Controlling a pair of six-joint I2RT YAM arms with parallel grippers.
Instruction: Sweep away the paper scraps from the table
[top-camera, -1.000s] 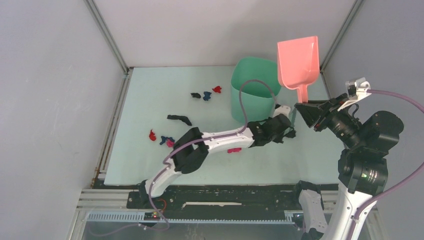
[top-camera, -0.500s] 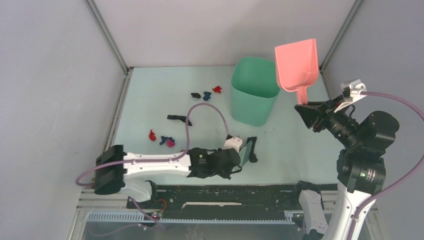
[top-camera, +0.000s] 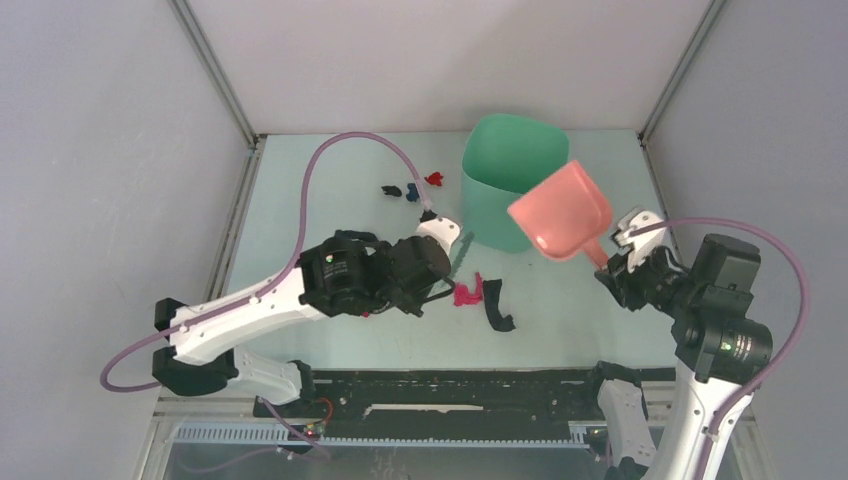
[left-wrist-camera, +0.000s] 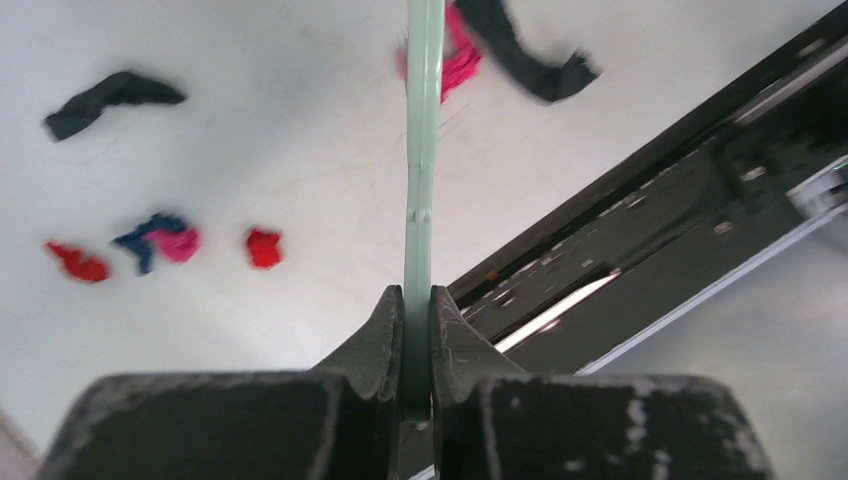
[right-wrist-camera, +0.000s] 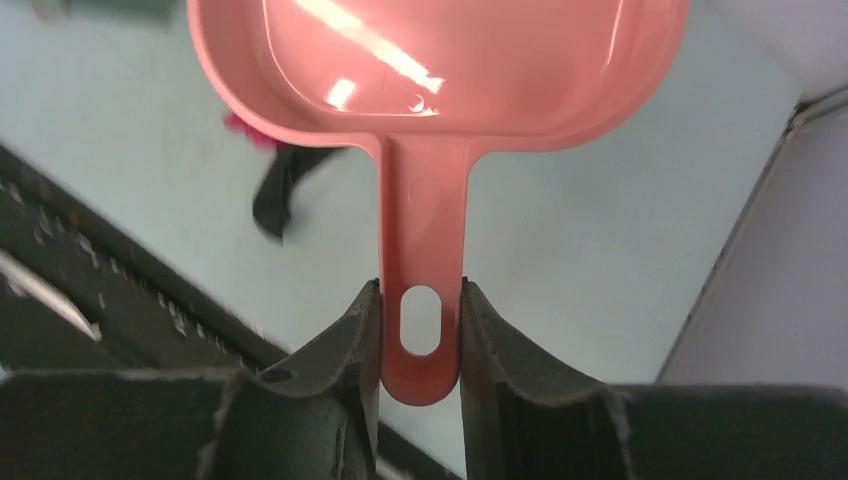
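Several paper scraps (top-camera: 466, 293) lie loose on the table (top-camera: 300, 180), in three groups. Near the front rail (top-camera: 450, 383) a magenta bit and a black strip (top-camera: 495, 305) sit close together, beside the green hand brush (left-wrist-camera: 423, 150). At the far side a black, a blue and a red bit (top-camera: 434, 180) lie in a short row just left of the tall green bin (top-camera: 510, 180). The left wrist view shows a third group off to one side of the brush: a black twist (left-wrist-camera: 112, 93), two red bits and a blue-and-pink clump (left-wrist-camera: 160, 240). From above these are mostly hidden, since the left arm (top-camera: 250, 305) lies across that part of the table

The left gripper (left-wrist-camera: 418, 300) is clamped on the brush's thin handle, seen edge-on, with both fingers pressed flat against it. The right gripper (right-wrist-camera: 420, 320) is clamped on the handle of the pink dustpan (right-wrist-camera: 430, 70), one finger on each side of the hanging hole. The dustpan is tilted, and in the top view its scoop overlaps the bin's near right wall; whether the two touch cannot be told. The bin stands between the far row of scraps and the dustpan. In the right wrist view the magenta bit and the black strip show past the pan's left edge, near the rail
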